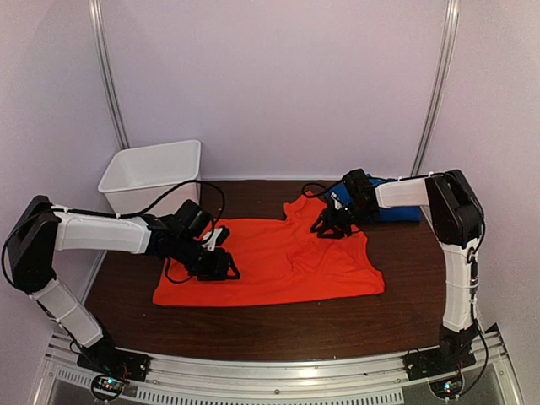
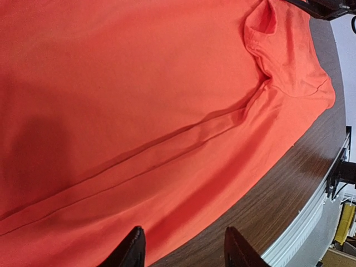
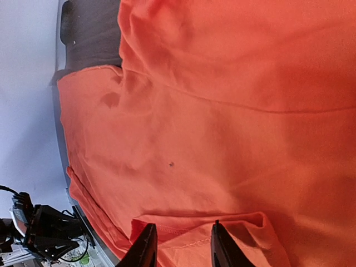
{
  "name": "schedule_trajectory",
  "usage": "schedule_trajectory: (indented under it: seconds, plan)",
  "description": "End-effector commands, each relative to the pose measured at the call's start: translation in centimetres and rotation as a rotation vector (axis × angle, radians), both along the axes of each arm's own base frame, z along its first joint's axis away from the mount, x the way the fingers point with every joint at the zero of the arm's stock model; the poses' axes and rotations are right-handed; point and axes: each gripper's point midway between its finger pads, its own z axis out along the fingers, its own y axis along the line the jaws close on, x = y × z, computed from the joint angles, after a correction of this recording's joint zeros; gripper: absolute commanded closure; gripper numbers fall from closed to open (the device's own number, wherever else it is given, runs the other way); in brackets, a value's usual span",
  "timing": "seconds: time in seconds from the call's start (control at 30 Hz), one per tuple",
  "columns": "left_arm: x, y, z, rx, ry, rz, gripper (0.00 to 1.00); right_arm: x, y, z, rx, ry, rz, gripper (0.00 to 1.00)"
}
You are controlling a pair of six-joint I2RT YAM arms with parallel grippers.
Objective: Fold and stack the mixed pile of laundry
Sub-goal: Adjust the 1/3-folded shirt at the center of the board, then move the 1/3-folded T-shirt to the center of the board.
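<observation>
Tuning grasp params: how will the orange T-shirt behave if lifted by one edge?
Likely floppy: the orange T-shirt lies flat with soft creases, so it should drape from a pinch. Probably light; the fabric looks thin. Pushed, it would likely bunch on the table rather than slide.

The orange-red T-shirt (image 1: 278, 261) is soft matt cloth, creased, with stitched hems, and the royal-blue garment (image 1: 403, 211) is matt cloth too. The table (image 1: 405, 312) is dark wood grain with a faint sheen. The white bin (image 1: 152, 173) is smooth plastic, and the near-edge rail (image 1: 278, 375) is ribbed bare metal.
</observation>
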Motion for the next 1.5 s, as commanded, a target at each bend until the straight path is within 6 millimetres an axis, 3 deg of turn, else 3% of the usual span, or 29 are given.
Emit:
schedule_trajectory:
  seconds: [0.0, 0.1, 0.2, 0.4, 0.43, 0.63, 0.8, 1.03, 1.23, 1.33, 1.4, 1.47]
  plan:
    - [-0.1, 0.6, 1.5, 0.004, -0.057, -0.024, 0.50, 0.6, -0.3, 4.2, 0.023, -0.075, 0.018, 0.65]
    - [-1.1, 1.5, 2.0, 0.010, -0.071, -0.053, 0.50, -1.9, -1.4, 6.5, -0.005, -0.104, 0.061, 0.62]
    - [-2.1, 2.8, 2.1, 0.006, -0.059, -0.046, 0.50, -5.8, -2.6, 6.9, -0.027, -0.075, 0.101, 0.61]
    - [-3.3, 6.9, -0.5, 0.042, 0.040, 0.051, 0.50, -12.3, -5.2, 4.5, -0.078, 0.006, 0.123, 0.62]
    - [-3.3, 7.5, -1.1, 0.049, 0.057, 0.076, 0.50, -13.3, -5.5, 3.4, -0.084, 0.033, 0.120, 0.62]
    - [-3.1, 9.9, -3.9, 0.139, 0.115, 0.131, 0.52, -15.5, -7.7, -2.2, -0.188, 0.130, 0.087, 0.66]
    - [-5.3, 10.8, -5.4, 0.156, 0.199, 0.142, 0.55, -18.3, -9.6, -4.6, -0.266, 0.195, 0.087, 0.66]
    - [-10.8, 12.3, -6.0, 0.155, 0.311, 0.175, 0.58, -23.1, -10.8, -4.9, -0.288, 0.271, 0.082, 0.66]
    - [-13.6, 13.3, -5.3, 0.120, 0.352, 0.227, 0.58, -27.4, -9.8, -3.0, -0.239, 0.300, 0.109, 0.66]
    - [-12.1, 12.6, -2.9, 0.060, 0.269, 0.233, 0.55, -27.0, -9.3, -1.1, -0.217, 0.269, 0.111, 0.62]
    - [-9.6, 11.2, 0.2, -0.004, 0.161, 0.224, 0.52, -24.7, -9.1, 0.9, -0.213, 0.213, 0.098, 0.61]
    - [-7.0, 10.2, 2.9, -0.014, 0.066, 0.214, 0.42, -21.3, -9.6, 3.0, -0.186, 0.152, 0.046, 0.60]
